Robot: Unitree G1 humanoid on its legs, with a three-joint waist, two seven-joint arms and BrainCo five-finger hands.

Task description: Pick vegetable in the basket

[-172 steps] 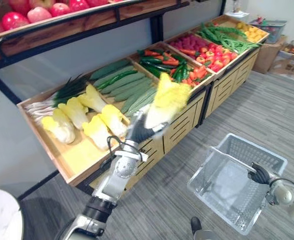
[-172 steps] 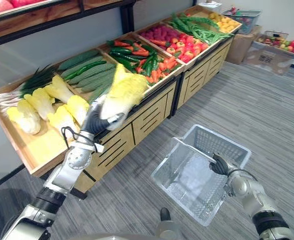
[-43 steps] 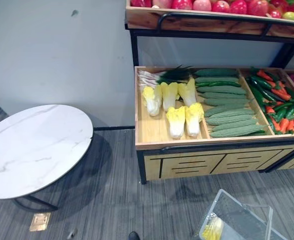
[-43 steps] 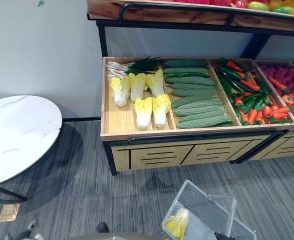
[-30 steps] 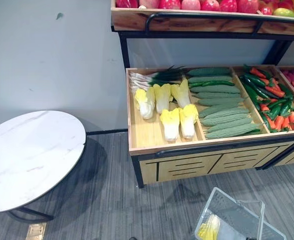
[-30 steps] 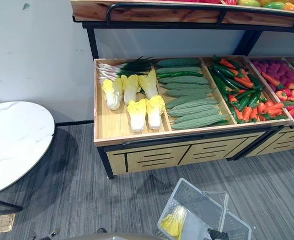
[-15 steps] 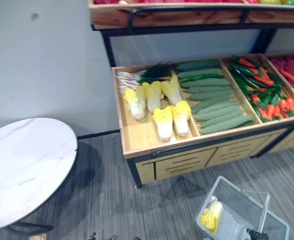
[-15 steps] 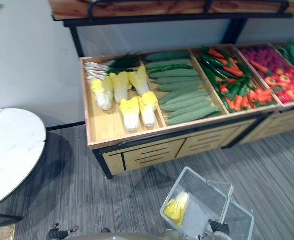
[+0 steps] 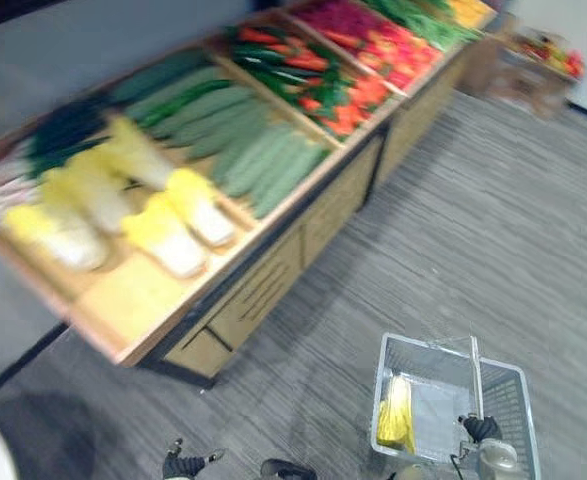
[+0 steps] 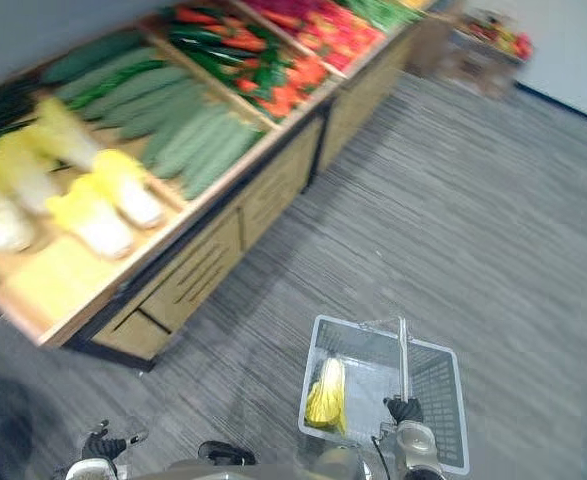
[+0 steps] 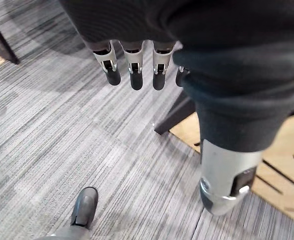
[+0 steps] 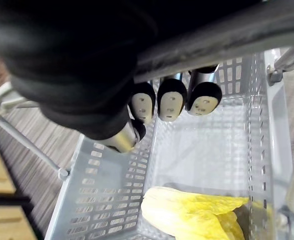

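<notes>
A clear grey plastic basket (image 9: 428,340) hangs low over the carpet at my right side. My right hand (image 9: 481,428) is shut on its handle (image 9: 473,375). In the right wrist view the fingers (image 12: 169,100) curl round the handle bar (image 12: 212,35). One yellow napa cabbage (image 9: 395,410) lies inside along the basket's left wall, also seen from the right wrist as cabbage (image 12: 197,215). My left hand (image 9: 183,465) hangs low at my left side, open and empty, fingers (image 11: 131,70) straight over the floor.
A long wooden produce stand (image 9: 263,270) runs diagonally on the left with napa cabbages (image 9: 163,230), cucumbers (image 9: 263,150) and peppers with carrots (image 9: 313,70). Boxes of fruit (image 9: 543,55) stand at the far end. Grey carpet (image 9: 493,230) lies to the right.
The camera has swung, so the stand now runs diagonally and the round table is almost out of sight. The basket with the cabbage stays in my right hand.
</notes>
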